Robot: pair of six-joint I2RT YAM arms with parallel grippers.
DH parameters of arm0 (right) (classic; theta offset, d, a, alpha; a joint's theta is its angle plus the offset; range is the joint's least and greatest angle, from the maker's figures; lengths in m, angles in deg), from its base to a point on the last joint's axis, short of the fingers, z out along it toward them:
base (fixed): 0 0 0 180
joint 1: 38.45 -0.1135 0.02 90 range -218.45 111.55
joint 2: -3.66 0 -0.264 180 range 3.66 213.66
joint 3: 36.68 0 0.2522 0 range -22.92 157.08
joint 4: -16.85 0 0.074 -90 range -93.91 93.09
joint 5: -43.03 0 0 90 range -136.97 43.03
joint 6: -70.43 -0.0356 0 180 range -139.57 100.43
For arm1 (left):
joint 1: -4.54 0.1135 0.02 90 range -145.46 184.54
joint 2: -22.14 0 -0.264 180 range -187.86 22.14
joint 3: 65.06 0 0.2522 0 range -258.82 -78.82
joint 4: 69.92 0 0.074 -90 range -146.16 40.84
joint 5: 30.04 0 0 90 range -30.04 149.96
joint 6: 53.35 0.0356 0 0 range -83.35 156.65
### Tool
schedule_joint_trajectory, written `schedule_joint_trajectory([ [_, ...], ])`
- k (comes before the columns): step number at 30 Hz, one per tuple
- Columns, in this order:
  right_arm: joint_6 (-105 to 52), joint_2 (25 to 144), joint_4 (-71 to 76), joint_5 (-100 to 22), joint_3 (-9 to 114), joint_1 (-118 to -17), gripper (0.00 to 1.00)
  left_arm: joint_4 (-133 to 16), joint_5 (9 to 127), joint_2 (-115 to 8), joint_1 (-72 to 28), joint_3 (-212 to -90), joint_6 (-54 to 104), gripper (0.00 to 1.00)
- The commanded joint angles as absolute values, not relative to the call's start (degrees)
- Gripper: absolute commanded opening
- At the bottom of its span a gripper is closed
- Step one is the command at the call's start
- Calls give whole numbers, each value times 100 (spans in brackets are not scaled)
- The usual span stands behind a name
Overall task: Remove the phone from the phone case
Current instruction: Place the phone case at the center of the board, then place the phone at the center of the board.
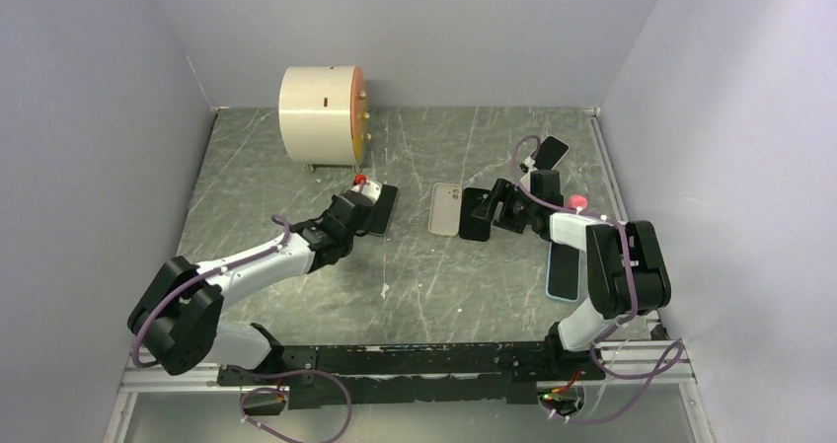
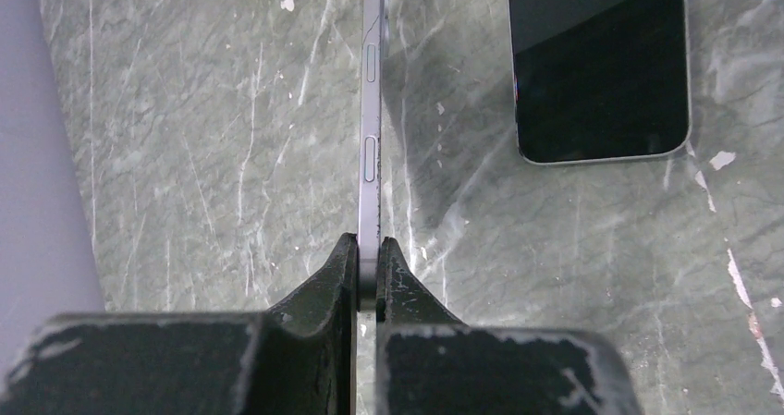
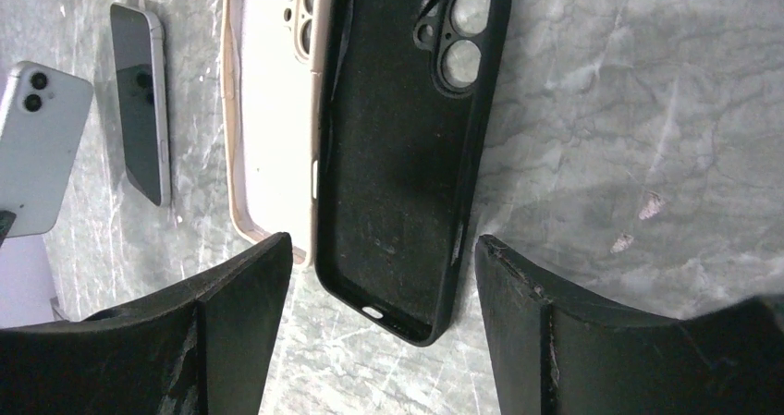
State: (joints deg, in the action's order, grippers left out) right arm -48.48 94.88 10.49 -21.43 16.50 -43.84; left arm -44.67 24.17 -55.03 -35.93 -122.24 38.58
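**Mia:** What is closest to us?

**Ben:** A blue phone (image 1: 563, 270) lies flat on the surface (image 1: 296, 295), right by the right arm. Nothing touches it.

**Mia:** What is the left hand doing?

**Ben:** The left hand (image 2: 370, 276) is clenched on the phone (image 2: 372, 138). It pinches the 2 big flat faces near 1 end. So the phone stands on its thin side, with the side buttons facing the wrist camera. I think a tight pinch like that stops it from sliding. I can't tell if it touches the surface.

**Mia:** Is the phone in its case?

**Ben:** No, it is out. The case (image 3: 398, 156) is black and lies open side up. You can see its bare inside and the camera holes.

**Mia:** Does the right hand hold it?

**Ben:** No. The right hand (image 3: 384, 241) is released. Its 2 fingers stand wide, 1 on each side of the case, and neither touches it. I guess the job is about done.

**Mia:** What else is there?

**Ben:** A pale case (image 3: 268, 110) lies tight against the black one, and it looks empty too. A flat phone (image 2: 599, 64) lies screen up near the held one. Farther back there is 1 more phone, the far phone (image 1: 551, 152). A big drum (image 1: 318, 114) sits by the back wall.
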Motion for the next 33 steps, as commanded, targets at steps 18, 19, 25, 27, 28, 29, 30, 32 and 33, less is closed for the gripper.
schedule_joint_trajectory([
  [18, -4850, 8832, 2069, -2162, 1205, -4581, 74, -4726, 2813, -6655, -3383, -12780, 4580, 6],
  [19, -4845, 8793, 2084, -2189, 1170, -4576, 74, -4702, 2819, -6684, -3386, -12790, 4558, 8],
  [25, -4862, 8608, 2174, -2353, 1015, -4574, 75, -4434, 2801, -6940, -3468, -12845, 4286, 15],
  [27, -4880, 8590, 2218, -2357, 982, -4576, 75, -4379, 2668, -7033, -3545, -12839, 4199, 17],
  [28, -4891, 8585, 2244, -2345, 971, -4568, 75, -4349, 2587, -7066, -3586, -12843, 4157, 19],
  [29, -4902, 8584, 2269, -2328, 955, -4566, 75, -4337, 2521, -7101, -3601, -12846, 4112, 20],
  [30, -4914, 8588, 2296, -2313, 943, -4566, 75, -4306, 2451, -7129, -3612, -12854, 4051, 21],
  [32, -4919, 8593, 2337, -2275, 923, -4565, 75, -4291, 2332, -7159, -3644, -12849, 3966, 23],
  [33, -4919, 8599, 2339, -2276, 920, -4565, 75, -4296, 2280, -7168, -3669, -12840, 3934, 24],
])
